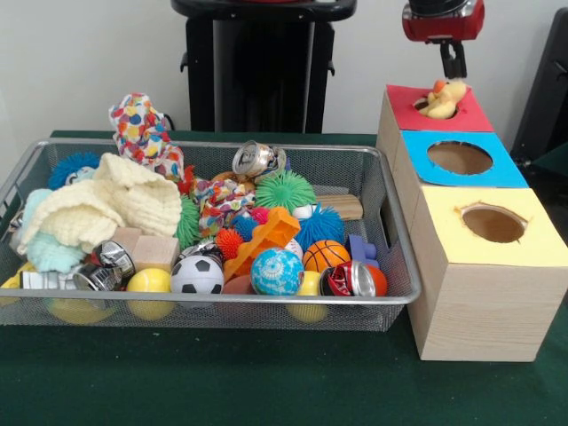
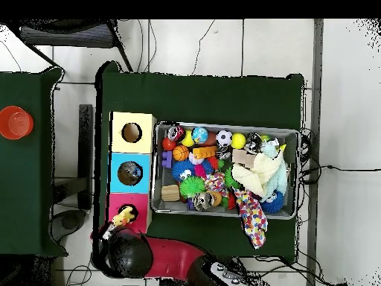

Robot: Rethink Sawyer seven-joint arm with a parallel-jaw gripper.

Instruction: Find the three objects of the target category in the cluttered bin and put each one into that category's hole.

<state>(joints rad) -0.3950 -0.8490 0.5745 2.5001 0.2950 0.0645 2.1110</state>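
Front view placed the red and black gripper (image 1: 453, 62) at the upper right of the frame, hanging above the red-topped section of a wooden box (image 1: 484, 297) with three round holes. A yellow plush duck toy (image 1: 443, 99) sat in the red hole (image 1: 429, 105), partly sunk into the opening, just under the gripper's dark tip; whether the claw was apart or together could not be told from either picture. Below the red top came a blue-topped hole (image 1: 459, 158) and then a yellow-topped hole (image 1: 493, 224), both showing only bare wood inside. Left of the box stood a grey wire mesh bin (image 1: 395, 266) on the green table cloth (image 1: 266, 382), heaped with clutter: a cream knitted cloth (image 1: 115, 202), a polka-dot fabric piece (image 1: 142, 133), a green spiky ball (image 1: 285, 190), a small soccer ball (image 1: 196, 275), a small basketball (image 1: 326, 255), a blue globe ball (image 1: 276, 271) and a silver can (image 1: 255, 160). Overhead view showed the duck toy (image 2: 123, 217) on the red section at the lower left, beside the arm (image 2: 130, 253).
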